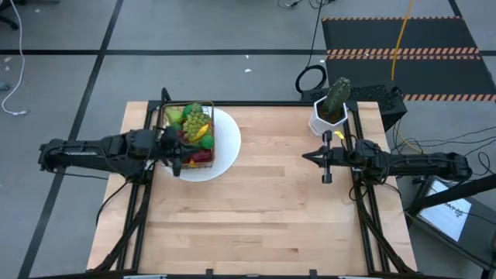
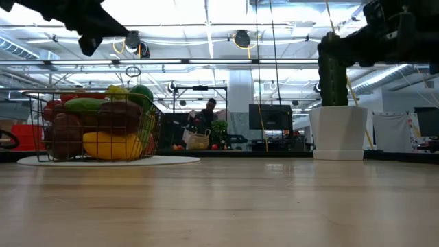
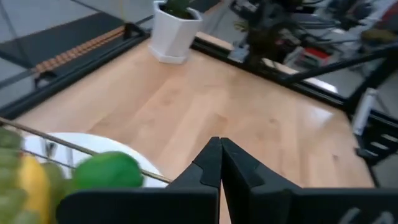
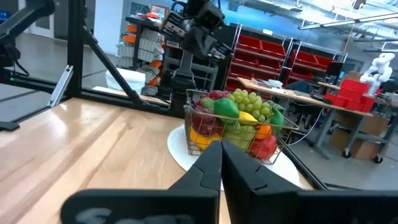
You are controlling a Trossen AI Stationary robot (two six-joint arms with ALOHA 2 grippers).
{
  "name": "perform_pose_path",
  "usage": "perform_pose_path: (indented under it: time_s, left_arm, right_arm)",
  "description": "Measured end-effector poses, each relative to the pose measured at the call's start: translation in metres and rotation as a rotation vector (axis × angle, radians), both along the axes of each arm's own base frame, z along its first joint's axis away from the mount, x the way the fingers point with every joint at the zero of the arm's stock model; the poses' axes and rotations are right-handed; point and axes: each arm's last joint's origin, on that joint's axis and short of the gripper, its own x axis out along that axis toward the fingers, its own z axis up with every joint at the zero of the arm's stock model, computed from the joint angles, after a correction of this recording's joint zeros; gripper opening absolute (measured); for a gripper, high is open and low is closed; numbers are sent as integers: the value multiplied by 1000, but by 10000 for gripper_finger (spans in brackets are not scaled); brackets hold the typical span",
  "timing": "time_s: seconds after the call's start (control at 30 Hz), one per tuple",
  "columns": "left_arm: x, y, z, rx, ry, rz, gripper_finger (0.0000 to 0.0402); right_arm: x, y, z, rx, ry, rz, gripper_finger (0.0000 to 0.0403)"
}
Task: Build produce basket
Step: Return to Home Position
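The dark wire basket [image 1: 195, 133] stands on a round white plate [image 1: 225, 151] at the table's far left. It is heaped with produce: green grapes [image 4: 249, 102], a yellow banana [image 2: 110, 145], a lime [image 3: 106, 171] and red pieces. My left gripper [image 3: 219, 146] is shut and empty. It hovers above the basket's near side [image 1: 184, 157], pointing toward the table's right. My right gripper [image 1: 304, 157] is also shut and empty. It hangs over the table's right half and points left at the basket [image 4: 236, 124].
A white pot with a green cactus [image 1: 331, 112] stands at the far right, just behind my right arm. Bare wooden tabletop [image 1: 263, 209] lies between the two grippers and across the near half. Black frame rails [image 1: 136, 209] run along both side edges.
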Motion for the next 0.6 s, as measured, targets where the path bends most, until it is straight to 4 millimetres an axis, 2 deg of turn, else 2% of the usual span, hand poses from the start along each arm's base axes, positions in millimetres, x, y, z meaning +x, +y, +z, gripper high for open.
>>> perform_pose_path:
  time_s: [0.3,0.6]
  left_arm:
    - [-15,-19,-24,40,-86,-158,2]
    - [-36,-20,-45,85,-167,-207,1]
  right_arm:
    - [-7,1,-15,-3,-1,3,0]
    - [-14,2,-7,-12,-99,1,0]
